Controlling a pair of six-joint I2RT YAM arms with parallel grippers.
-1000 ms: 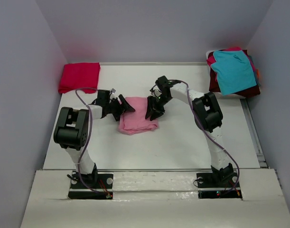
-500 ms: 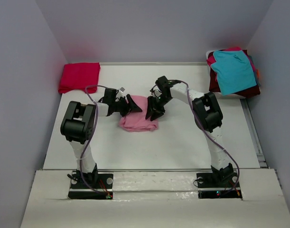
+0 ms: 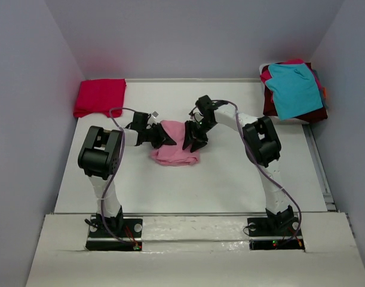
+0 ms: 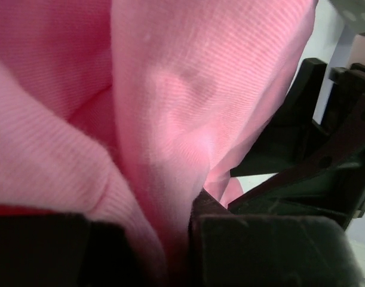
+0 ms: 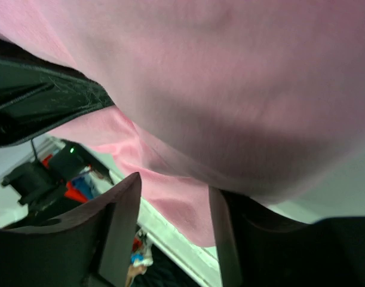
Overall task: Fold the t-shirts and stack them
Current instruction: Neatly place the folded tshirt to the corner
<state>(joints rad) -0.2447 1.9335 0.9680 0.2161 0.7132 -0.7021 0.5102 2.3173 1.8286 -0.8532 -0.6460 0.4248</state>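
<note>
On the table [image 3: 230, 179] — pink t-shirt [image 3: 175, 153] being pinched.
Clamping a fold — left gripper [image 3: 165, 139]; open — right gripper [image 3: 191, 143].

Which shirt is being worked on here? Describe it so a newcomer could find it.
On the white table, look near the middle, between the left gripper and right gripper: the crumpled light pink t-shirt lies there. The red t-shirt folded in the far left corner and the teal-topped pile at the far right are deeper coloured and clear of both arms.

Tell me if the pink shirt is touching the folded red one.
No, bare table lies between the pink shirt and the red shirt.
</note>
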